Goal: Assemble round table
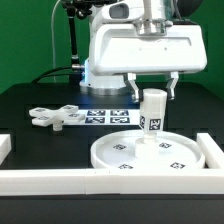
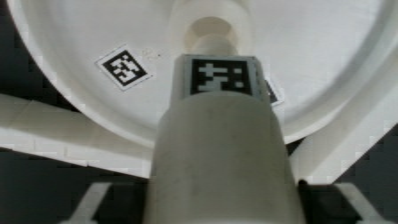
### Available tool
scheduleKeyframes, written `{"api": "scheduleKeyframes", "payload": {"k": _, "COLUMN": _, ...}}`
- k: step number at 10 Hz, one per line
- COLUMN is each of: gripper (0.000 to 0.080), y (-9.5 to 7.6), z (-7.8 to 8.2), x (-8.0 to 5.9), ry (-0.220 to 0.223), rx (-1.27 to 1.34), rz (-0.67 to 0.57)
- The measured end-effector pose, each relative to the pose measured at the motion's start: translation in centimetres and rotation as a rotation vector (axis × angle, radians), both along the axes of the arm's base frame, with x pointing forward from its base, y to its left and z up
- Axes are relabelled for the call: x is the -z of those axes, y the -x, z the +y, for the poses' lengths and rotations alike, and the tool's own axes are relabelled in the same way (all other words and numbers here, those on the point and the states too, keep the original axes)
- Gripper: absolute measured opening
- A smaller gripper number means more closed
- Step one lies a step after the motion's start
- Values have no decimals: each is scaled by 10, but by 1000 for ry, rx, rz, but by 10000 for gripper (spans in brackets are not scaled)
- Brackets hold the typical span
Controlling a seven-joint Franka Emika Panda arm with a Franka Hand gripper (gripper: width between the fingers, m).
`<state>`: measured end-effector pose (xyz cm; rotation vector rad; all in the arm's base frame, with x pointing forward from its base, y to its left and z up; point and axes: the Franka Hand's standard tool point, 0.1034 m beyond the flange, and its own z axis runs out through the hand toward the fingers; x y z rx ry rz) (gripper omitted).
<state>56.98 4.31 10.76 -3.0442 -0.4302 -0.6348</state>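
Gripper (image 1: 153, 97) clamped on the leg (image 1: 153, 115), fingers on either side of its upper part, right of frame centre in the exterior view. Leg upright, lower end on the disc (image 1: 120, 152), about its middle. Disc flat on the black table (image 1: 40, 100), lower right, against the white rails (image 1: 45, 178). Cross base (image 1: 57, 117) lies loose at left centre, well apart from disc. Marker board (image 1: 105, 116) behind disc. Wrist view: leg (image 2: 217, 130) runs down to disc (image 2: 107, 60), tags visible on both.
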Motion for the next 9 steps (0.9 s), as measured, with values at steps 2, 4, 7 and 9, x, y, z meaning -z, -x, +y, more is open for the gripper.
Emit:
{"api": "scheduleKeyframes", "payload": {"k": 2, "gripper": 409, "y": 1, "z": 1, "x": 0, "ry": 0, "rx": -1, "rz": -1}}
{"api": "scheduleKeyframes", "payload": {"k": 4, "gripper": 410, "y": 1, "z": 1, "x": 0, "ry": 0, "rx": -1, "rz": -2}}
{"api": "scheduleKeyframes", "payload": {"k": 7, "gripper": 410, "y": 1, "z": 1, "x": 0, "ry": 0, "rx": -1, "rz": -2}}
{"api": "scheduleKeyframes", "payload": {"k": 9, "gripper": 410, "y": 6, "z": 2, "x": 0, "ry": 2, "rx": -2, "rz": -6}}
